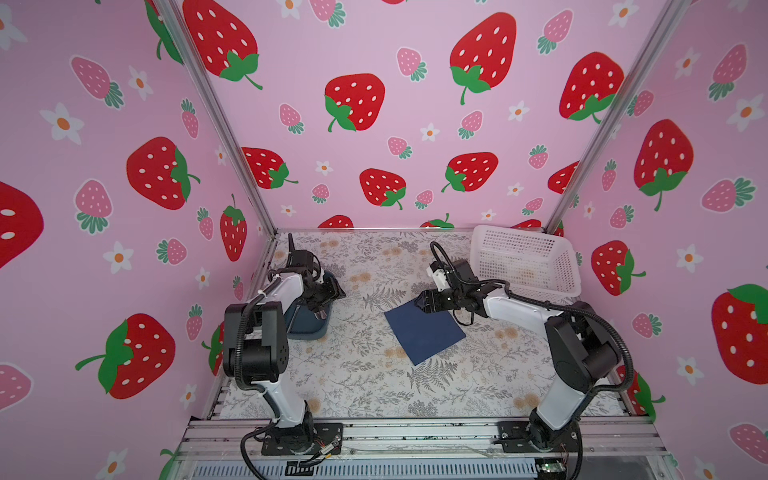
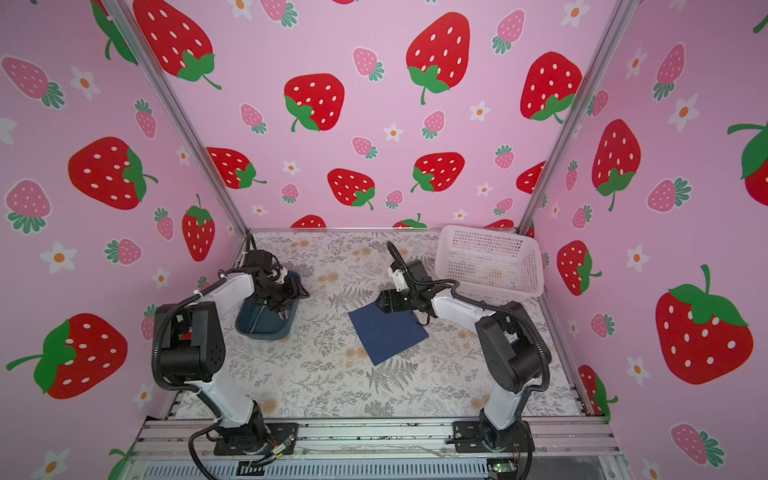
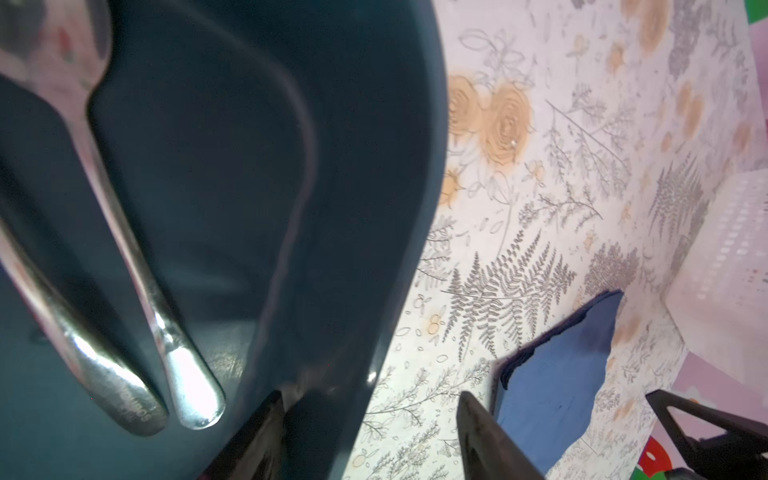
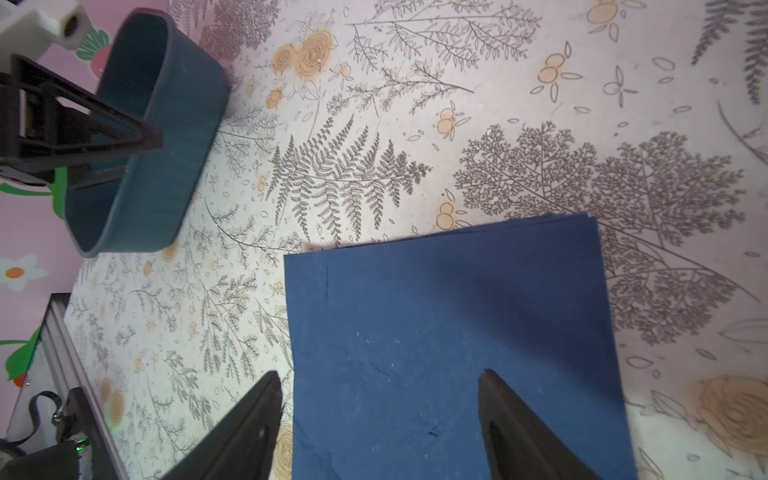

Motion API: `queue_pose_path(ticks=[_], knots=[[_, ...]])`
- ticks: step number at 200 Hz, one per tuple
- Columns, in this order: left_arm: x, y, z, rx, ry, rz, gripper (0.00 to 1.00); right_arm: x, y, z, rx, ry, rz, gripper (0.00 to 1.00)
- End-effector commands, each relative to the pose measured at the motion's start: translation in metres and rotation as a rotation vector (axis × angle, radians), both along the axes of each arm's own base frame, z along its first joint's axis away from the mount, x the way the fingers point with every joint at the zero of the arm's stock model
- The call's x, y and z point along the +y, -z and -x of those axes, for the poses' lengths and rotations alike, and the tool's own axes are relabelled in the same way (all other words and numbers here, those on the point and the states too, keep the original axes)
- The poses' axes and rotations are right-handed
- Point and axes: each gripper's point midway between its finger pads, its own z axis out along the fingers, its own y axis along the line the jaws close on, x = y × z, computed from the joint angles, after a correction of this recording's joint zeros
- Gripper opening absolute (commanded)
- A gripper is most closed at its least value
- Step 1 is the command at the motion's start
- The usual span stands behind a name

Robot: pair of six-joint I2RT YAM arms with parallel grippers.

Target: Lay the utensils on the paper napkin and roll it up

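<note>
Both arms are reaching inward with jaws apart. The left gripper [image 3: 370, 395], wrist bent downward, is straddling the tub's [image 3: 249, 166] wall, the utensils [image 3: 137, 270] lying inside beside it. The right gripper [image 4: 380, 374], arm stretched low, is hovering over the paper napkin [image 4: 457, 324] beneath.

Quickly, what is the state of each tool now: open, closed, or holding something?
Left tool: open, holding nothing.
Right tool: open, holding nothing.
</note>
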Motion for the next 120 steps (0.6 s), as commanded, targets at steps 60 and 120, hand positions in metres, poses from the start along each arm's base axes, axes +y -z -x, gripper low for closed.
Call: queue_pose_path(ticks=[60, 120], knots=[[-0.082, -0.003, 0.0, -0.042, 0.236, -0.011, 0.64, 0.009, 0.054, 0.04, 0.229, -0.085, -0.02, 0.64], [-0.087, -0.029, 0.005, -0.118, 0.231, -0.04, 0.65, -0.014, 0.08, 0.085, 0.309, -0.152, 0.044, 0.58]])
